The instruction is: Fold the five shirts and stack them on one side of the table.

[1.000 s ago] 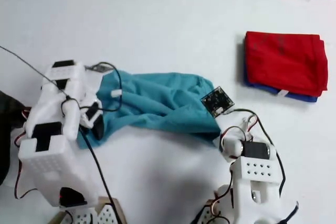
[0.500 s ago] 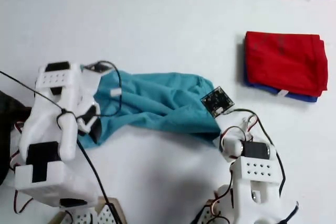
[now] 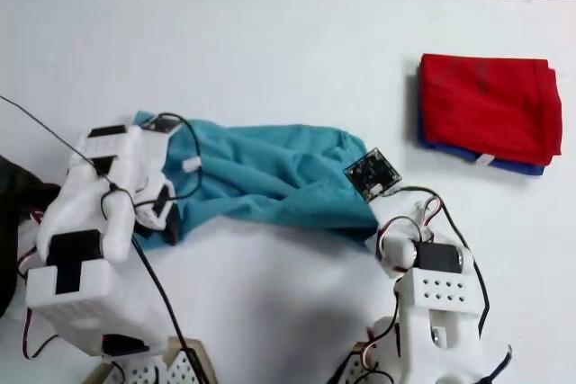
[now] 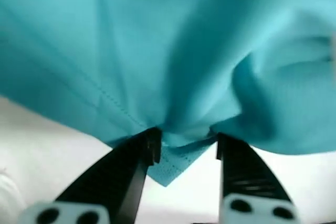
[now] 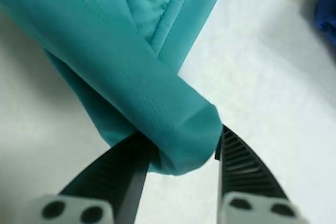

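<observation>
Label (image 3: 486,160): small, white, at the near edge of the folded pile; print too small to read.
Left gripper (image 4: 184,145): arm bent over the table's (image 3: 270,42) left side, fingers pinching a bunched corner of the teal shirt (image 3: 270,177).
Right gripper (image 5: 178,150): arm at the near edge, fingers clamped on a rolled fold at the shirt's other end.
Teal shirt: crumpled, stretched across the table's middle.
Red shirt (image 3: 489,105): folded, on a folded blue shirt (image 3: 513,165), by the right edge.

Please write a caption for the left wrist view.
Left gripper pinching a corner of the teal shirt over the white table.
</observation>
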